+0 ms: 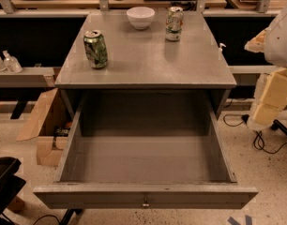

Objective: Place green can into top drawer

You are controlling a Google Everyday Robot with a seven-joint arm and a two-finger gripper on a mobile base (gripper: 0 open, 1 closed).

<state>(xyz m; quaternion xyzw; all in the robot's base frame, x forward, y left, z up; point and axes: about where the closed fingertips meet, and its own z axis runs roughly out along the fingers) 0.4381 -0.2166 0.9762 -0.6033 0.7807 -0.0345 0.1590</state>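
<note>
"Where's the small dark green metallic drink can point(95, 49)?"

"Ten o'clock, upright on the grey cabinet point(148, 62). My gripper point(5, 184) sits at three o'clock, and I can't tell its grip. The wide grey metal top drawer point(143, 196) is open. A clumsy reach could topple the can."

Green can point(95, 49) glossy metal; top drawer point(110, 196) matt metal.

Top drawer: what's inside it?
The open top drawer shows bare floor; its front panel hides the nearest strip. The green can stands on the cabinet top. A gripper is in view at the right.
</note>
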